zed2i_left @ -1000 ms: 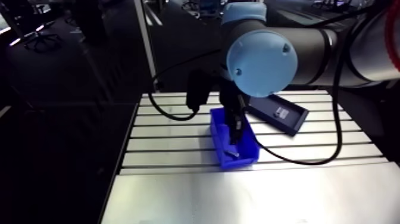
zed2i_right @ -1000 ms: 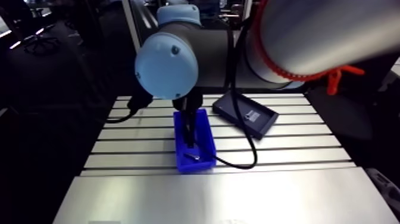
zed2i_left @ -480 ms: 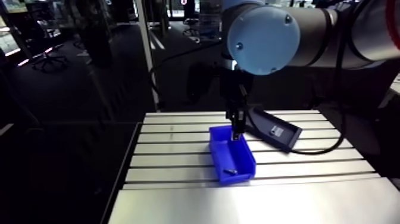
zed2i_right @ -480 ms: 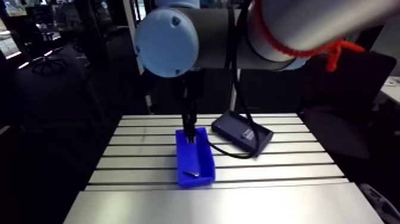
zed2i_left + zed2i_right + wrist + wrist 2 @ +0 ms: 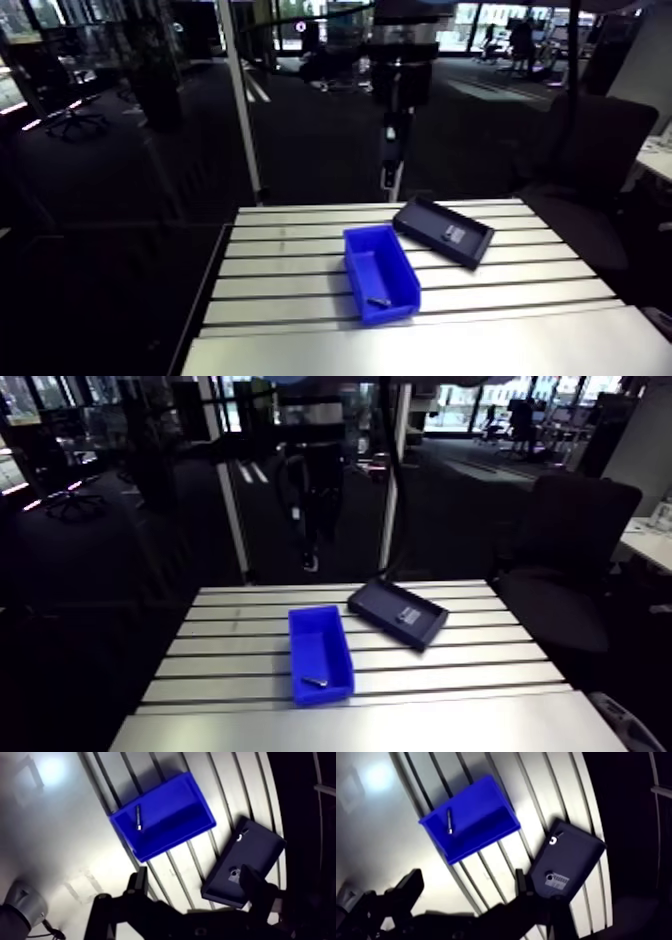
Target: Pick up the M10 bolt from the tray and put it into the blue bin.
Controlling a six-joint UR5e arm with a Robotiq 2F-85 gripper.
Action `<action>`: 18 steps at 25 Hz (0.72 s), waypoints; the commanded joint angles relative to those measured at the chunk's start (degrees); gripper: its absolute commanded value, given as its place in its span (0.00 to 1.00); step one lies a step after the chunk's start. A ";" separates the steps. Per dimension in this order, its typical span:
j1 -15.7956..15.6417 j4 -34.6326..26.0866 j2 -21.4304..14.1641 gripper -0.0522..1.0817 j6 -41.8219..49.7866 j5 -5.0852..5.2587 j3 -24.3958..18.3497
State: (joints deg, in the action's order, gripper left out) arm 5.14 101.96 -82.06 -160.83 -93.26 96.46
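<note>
No legible text; label [image 5: 556,883] on the tray [image 5: 578,849] too small

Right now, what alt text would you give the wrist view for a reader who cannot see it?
A small metal bolt lies inside the blue plastic bin on the slotted aluminium table, with the flat black tray beside the bin. The black two-finger gripper hangs open and empty above them.
</note>
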 commanded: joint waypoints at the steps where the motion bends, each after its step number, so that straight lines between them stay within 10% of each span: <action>1: 0.13 -6.55 0.01 0.05 23.31 -0.30 -7.91; 18: 4.88 -12.71 -0.16 0.05 56.54 1.37 -15.12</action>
State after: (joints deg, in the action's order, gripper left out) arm 9.24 90.39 -81.97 -106.96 -92.34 82.08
